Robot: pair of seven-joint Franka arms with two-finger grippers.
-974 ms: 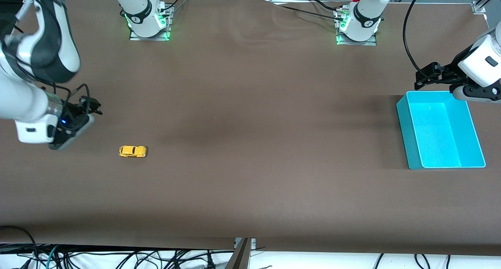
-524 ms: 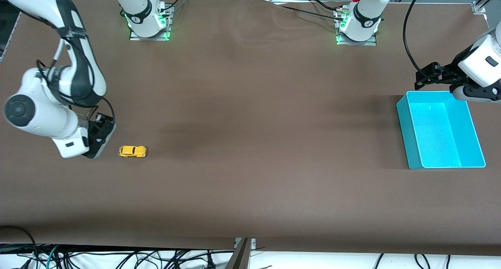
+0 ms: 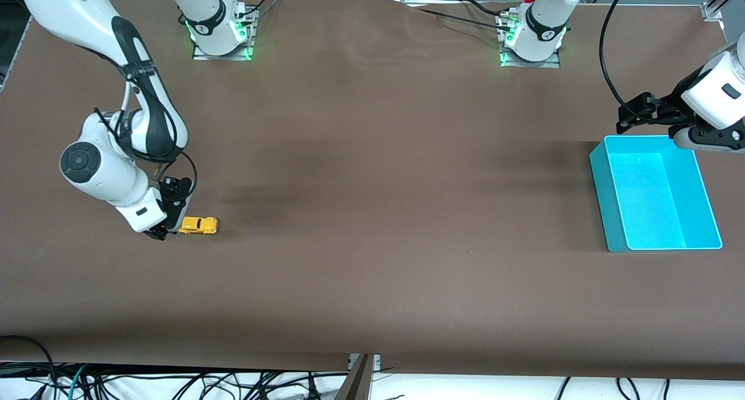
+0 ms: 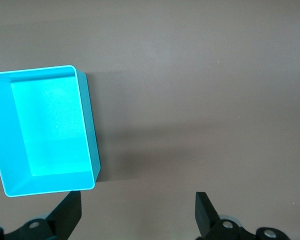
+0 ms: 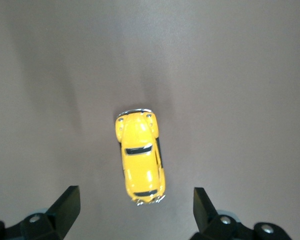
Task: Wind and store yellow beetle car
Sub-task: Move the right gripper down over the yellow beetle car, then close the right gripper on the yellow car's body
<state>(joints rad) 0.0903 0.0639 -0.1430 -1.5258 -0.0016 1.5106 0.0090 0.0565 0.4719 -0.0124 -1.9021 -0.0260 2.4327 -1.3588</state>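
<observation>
Right gripper (image 3: 165,228) has swung in from the right arm's table end and now hangs just beside the yellow beetle car (image 3: 198,225), jaws wide, holding nothing. Car unmoved on the brown table (image 3: 372,272), well apart from the cyan bin (image 3: 605,196). Left gripper (image 3: 640,110) waits unchanged by the bin, wide open, empty; no readable writing.

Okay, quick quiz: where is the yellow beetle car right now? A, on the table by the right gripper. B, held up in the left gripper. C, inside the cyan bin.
A: the yellow beetle car sits on the brown table with the open right gripper beside it, not gripping it.
</observation>
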